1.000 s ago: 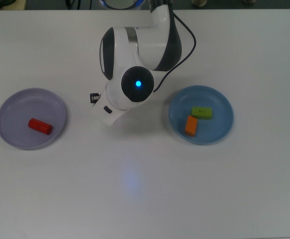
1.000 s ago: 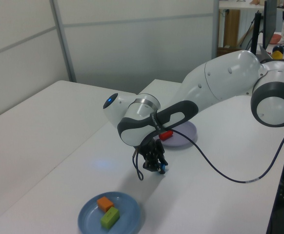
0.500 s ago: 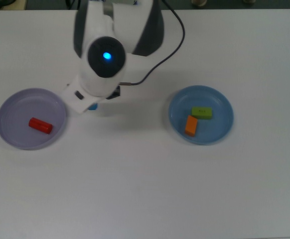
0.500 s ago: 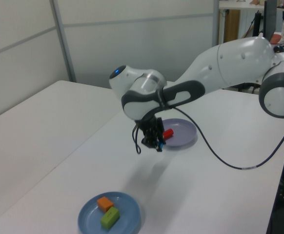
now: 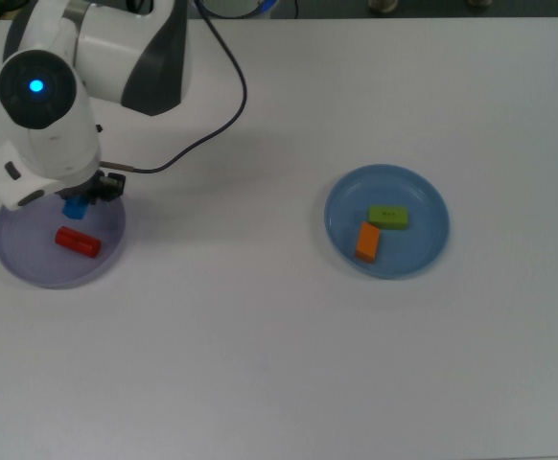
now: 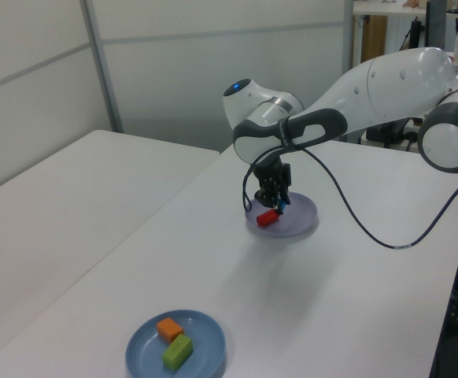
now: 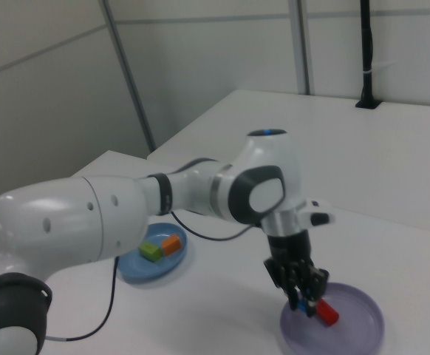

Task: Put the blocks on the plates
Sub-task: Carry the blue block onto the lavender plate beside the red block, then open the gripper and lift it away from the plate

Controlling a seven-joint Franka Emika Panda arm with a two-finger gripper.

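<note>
My gripper [image 5: 78, 201] hangs over the back part of the lilac plate [image 5: 28, 257], shut on the small blue block [image 5: 73, 208]. In the left view the gripper [image 6: 278, 202] is just above the plate [image 6: 301, 217], and whether the blue block touches the plate I cannot tell. The red cylinder [image 5: 78, 242] lies in the same plate, just in front of the fingers. In the right view the blue block [image 7: 304, 304] shows between the fingers, next to the red cylinder [image 7: 326, 313]. The light blue plate [image 5: 423, 213] holds the green bar [image 5: 388, 217] and the orange bar [image 5: 367, 241].
The arm's white body [image 5: 87, 57] and its black cable [image 5: 212, 125] reach over the table's far left corner in the top view. White tabletop [image 5: 260, 335] lies between the two plates. Grey wall panels stand behind the table in the left view.
The arm has swung to the top view's left, carrying the blue block from between the plates to over the lilac plate. The other blocks have not moved.
</note>
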